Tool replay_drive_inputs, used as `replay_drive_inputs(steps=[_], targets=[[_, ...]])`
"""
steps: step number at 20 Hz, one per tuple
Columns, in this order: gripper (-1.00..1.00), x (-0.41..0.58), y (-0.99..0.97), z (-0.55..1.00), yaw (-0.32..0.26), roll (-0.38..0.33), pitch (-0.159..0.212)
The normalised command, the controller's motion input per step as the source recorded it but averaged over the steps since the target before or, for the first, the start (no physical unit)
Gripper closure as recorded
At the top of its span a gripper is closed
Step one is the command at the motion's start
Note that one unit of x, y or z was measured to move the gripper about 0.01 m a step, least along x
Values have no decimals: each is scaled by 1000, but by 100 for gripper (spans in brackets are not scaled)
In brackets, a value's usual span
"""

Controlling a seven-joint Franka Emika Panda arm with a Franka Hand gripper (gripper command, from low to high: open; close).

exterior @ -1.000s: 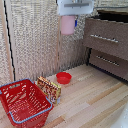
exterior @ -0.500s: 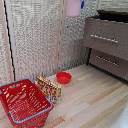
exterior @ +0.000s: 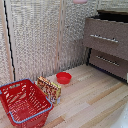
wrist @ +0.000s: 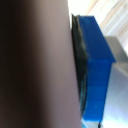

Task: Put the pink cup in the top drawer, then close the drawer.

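Basket: a red basket (exterior: 22, 102) stands nearest in the exterior view, on the wooden floor (exterior: 95, 97); not part of the task.
Box: a patterned box (exterior: 49, 88) leans just beside the basket.
Bowl: a shallow red bowl (exterior: 63, 77) sits further back on the floor, well apart from the dresser.
Dresser: the dark brown dresser (exterior: 106, 45) stands at the exterior view's right; its top drawer (exterior: 112, 15) appears pulled out, judged from the dark opening above the upper front.
Cup: only a pale pink sliver (exterior: 80, 1) is seen at the top edge of the exterior view, high above the floor and short of the drawer; it is taken to be the pink cup.
Pincer: hidden above the frame in the exterior view. In the wrist view one blue-tipped finger (wrist: 95, 65) is pressed flat against a broad brownish-pink surface (wrist: 35, 65), judged to be the cup wall; the pincer is judged clamped on the cup, second finger not seen.
Risk 1: slip of the smooth cup if squeeze is light.
Risk 2: cup base may strike the drawer front if lowered early.
Risk 3: cup may tip if released high or tilted.
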Motion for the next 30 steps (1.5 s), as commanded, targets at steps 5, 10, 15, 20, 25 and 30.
replay_drive_inputs(steps=[5,10,15,20,25,30], targets=[[100,0,-733,589,-127,-6,205],[100,-18,-953,455,-20,-53,134],[100,-62,-940,331,1,-87,24],[100,-9,-751,39,0,-65,12],[100,-17,-386,-303,-42,-8,-27],[100,-1,-258,-281,-29,-13,-57]])
